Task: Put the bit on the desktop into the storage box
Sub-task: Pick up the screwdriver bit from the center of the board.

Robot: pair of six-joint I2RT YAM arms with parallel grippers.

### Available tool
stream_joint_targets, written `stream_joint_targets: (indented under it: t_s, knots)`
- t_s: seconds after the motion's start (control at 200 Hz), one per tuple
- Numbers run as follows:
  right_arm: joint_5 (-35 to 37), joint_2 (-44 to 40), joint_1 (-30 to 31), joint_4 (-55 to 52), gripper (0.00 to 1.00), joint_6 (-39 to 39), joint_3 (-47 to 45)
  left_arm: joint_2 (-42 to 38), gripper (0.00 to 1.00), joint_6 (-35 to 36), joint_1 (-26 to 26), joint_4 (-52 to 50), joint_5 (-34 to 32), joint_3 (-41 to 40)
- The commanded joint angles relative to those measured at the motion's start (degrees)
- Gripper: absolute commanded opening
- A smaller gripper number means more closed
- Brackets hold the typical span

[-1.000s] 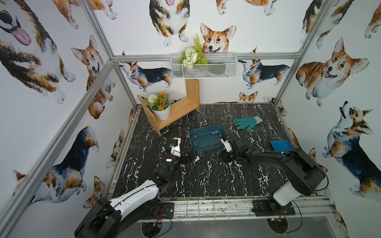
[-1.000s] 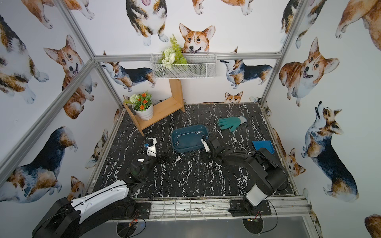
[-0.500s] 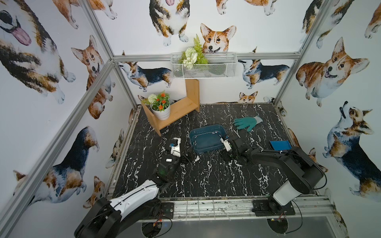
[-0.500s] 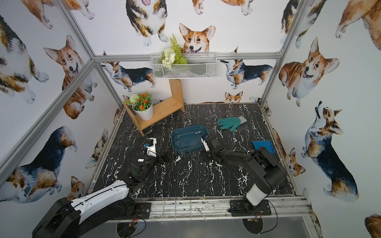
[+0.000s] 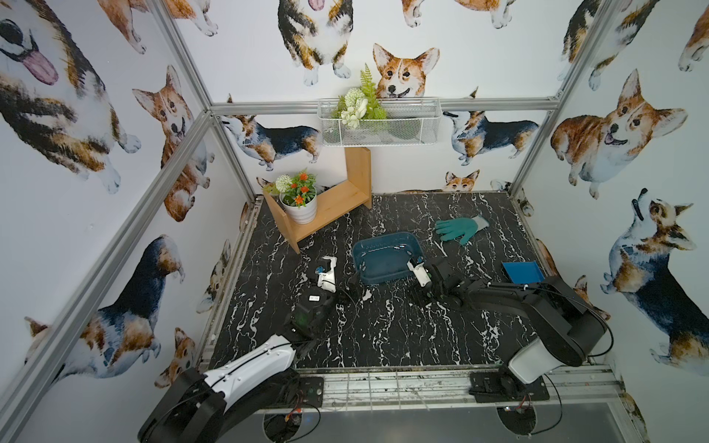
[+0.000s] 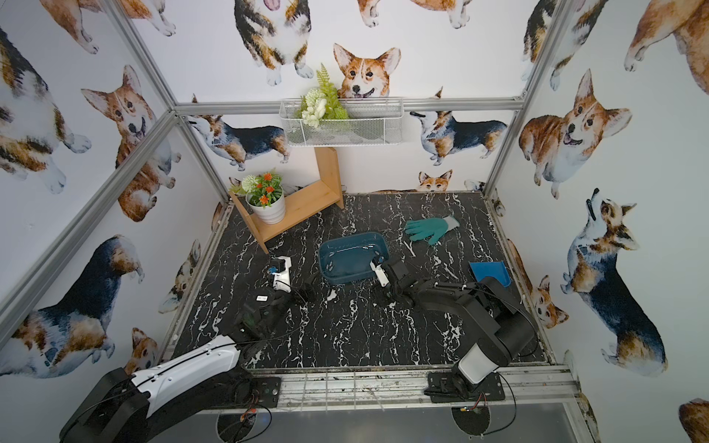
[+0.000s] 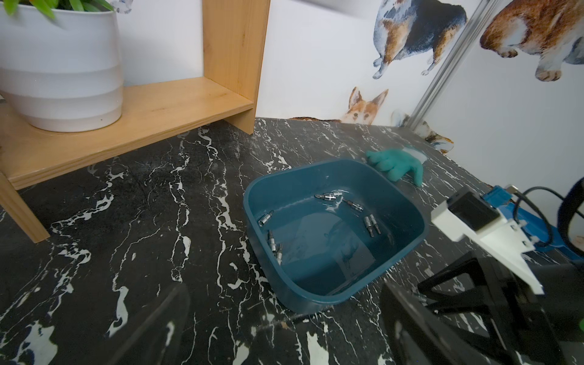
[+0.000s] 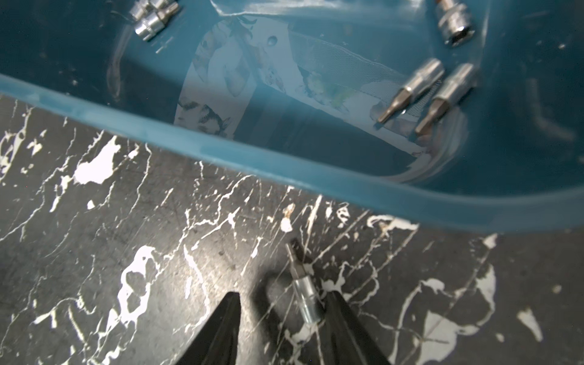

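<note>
The dark teal storage box [image 5: 383,238] stands mid-desktop [image 5: 383,337] with several silver bits [image 7: 328,197] inside. One silver bit [image 8: 305,290] lies on the black marble just outside the box's rim [image 8: 284,151]. My right gripper [image 8: 282,295] is low over that bit with its jaws apart. The bit lies between them, close against one finger [image 8: 335,303], and the other finger is clear of it. In both top views the right gripper [image 5: 416,293] [image 6: 387,293] is at the box's near right corner. My left gripper [image 7: 284,331] [image 5: 345,293] is open and empty, facing the box's near left side.
A green glove [image 5: 460,228] lies behind the box, and a bright blue dustpan [image 5: 523,270] sits at the right edge. A wooden shelf [image 5: 333,199] with a white flower pot [image 5: 299,209] stands at the back left. A wire basket [image 5: 380,122] hangs on the rear wall.
</note>
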Motion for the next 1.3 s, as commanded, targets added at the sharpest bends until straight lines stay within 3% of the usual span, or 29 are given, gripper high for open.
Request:
stream_joint_targets:
  t_s: [0.0,0.2,0.385,0.846,1.296]
  knots:
    - [0.79,-0.21,0.37,-1.54,0.47,1.25,0.22,-0.28,1.0,0.41,0.05,0.02,-0.41,0.65]
    - [5.58,1.89,2.36,-4.35,0.41,1.69,2.87,-0.54,1.0,0.55,0.06,0.0,-0.49,0.61]
    - [9.56,2.75,4.69,-7.33,0.3,2.73,4.48,-0.79,1.0,0.55,0.06,-0.24,-0.67,0.56]
    - [12.46,2.32,6.21,-10.43,0.13,4.33,5.2,-0.82,1.0,0.54,0.05,-0.29,-0.76,0.56]
    - [11.76,-12.9,6.36,-9.24,0.09,5.17,6.3,-0.96,1.0,0.55,0.05,-0.27,-1.28,0.39]
